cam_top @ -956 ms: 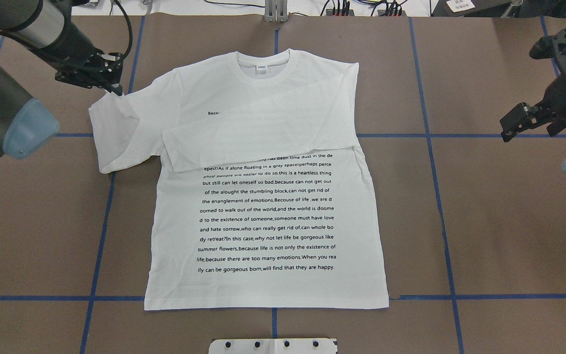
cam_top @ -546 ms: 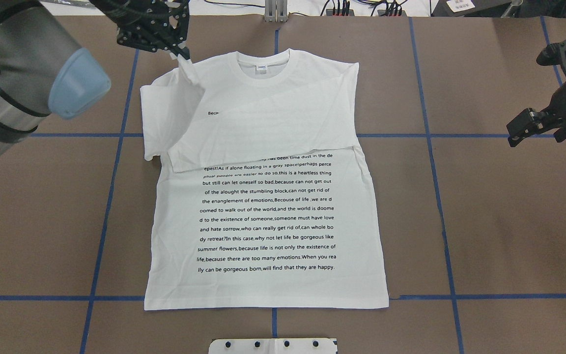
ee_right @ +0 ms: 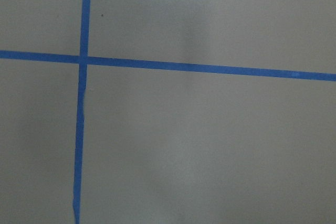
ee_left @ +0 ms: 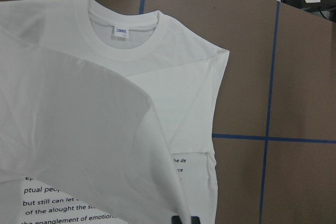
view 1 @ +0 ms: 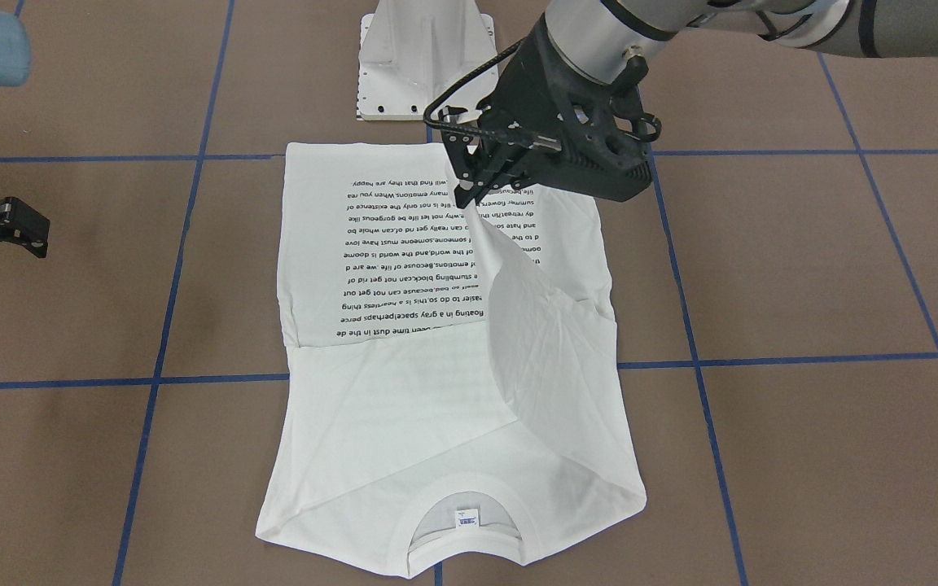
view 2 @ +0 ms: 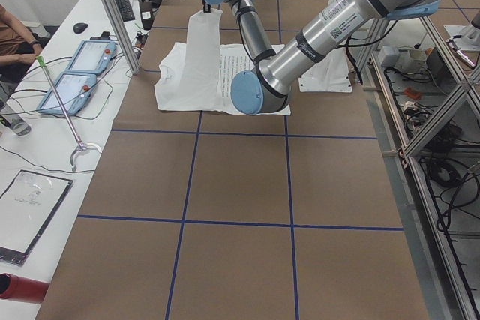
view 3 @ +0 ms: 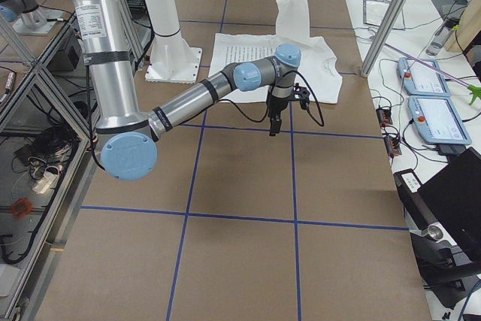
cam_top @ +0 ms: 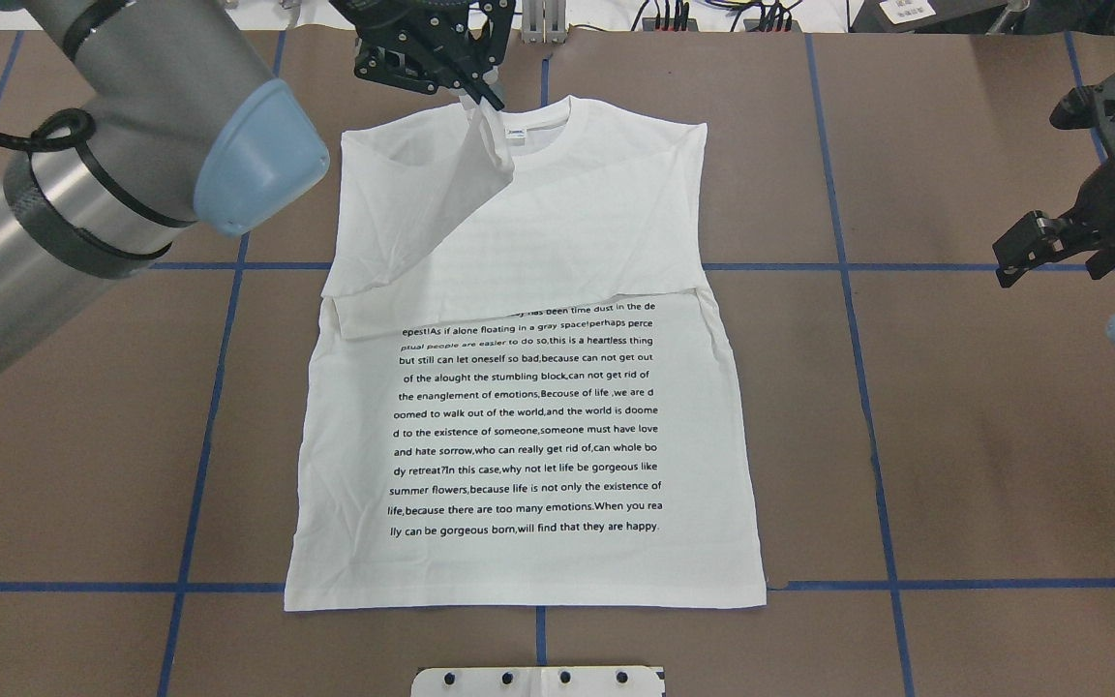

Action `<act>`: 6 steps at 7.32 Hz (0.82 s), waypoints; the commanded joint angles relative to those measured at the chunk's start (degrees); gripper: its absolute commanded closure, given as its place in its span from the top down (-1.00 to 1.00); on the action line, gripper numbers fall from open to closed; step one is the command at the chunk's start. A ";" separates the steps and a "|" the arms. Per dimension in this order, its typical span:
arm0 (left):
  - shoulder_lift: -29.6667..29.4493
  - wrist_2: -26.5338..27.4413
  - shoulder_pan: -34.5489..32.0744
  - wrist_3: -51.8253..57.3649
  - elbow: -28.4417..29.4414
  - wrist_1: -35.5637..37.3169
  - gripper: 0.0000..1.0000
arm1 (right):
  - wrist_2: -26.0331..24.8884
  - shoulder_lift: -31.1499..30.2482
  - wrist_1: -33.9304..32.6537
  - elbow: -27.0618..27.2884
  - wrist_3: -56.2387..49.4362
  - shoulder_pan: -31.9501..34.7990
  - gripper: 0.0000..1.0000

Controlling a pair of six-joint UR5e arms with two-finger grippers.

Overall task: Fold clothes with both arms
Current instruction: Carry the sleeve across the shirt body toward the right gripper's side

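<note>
The white T-shirt (cam_top: pixel 528 436) lies flat on the brown table, its collar at the far edge and its black text facing up. One sleeve lies folded across the chest. My left gripper (cam_top: pixel 482 95) hangs above the collar, shut on the tip of the other sleeve (cam_top: pixel 422 213). That sleeve drapes from it as a raised sheet (view 1: pixel 534 325). The neck label (ee_left: pixel 122 30) shows in the left wrist view. My right gripper (cam_top: pixel 1006 266) hovers open over bare table, far to the shirt's right and holding nothing.
Blue tape lines (cam_top: pixel 867 426) grid the table. The white pedestal base (view 1: pixel 424 65) stands just past the shirt's hem. Cables and plugs (cam_top: pixel 674 15) line the far edge. A side bench with tablets (view 2: pixel 82 73) runs along that edge.
My left gripper has carried the sleeve tip from the shirt's left side, up and rightward, to above the collar. The sleeve now drapes over the chest. The right gripper has barely moved.
</note>
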 commanded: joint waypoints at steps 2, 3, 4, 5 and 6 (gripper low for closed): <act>-1.25 2.38 3.60 -7.24 8.42 -11.54 -1.00 | -0.02 0.93 0.02 -1.74 0.08 -0.10 1.00; -4.13 3.43 4.30 -11.02 16.31 -18.05 -1.00 | -0.02 0.94 0.02 -2.10 0.08 -0.10 1.00; -5.81 6.83 6.92 -13.06 19.08 -19.16 -1.00 | -0.02 0.94 0.02 -2.10 0.08 -0.10 1.00; -5.83 8.17 8.34 -13.34 19.81 -19.25 -1.00 | -0.02 0.94 0.02 -2.19 0.08 -0.10 1.00; -6.00 9.75 9.92 -13.78 21.21 -20.82 -1.00 | -0.02 1.02 0.02 -2.36 0.08 -0.10 1.00</act>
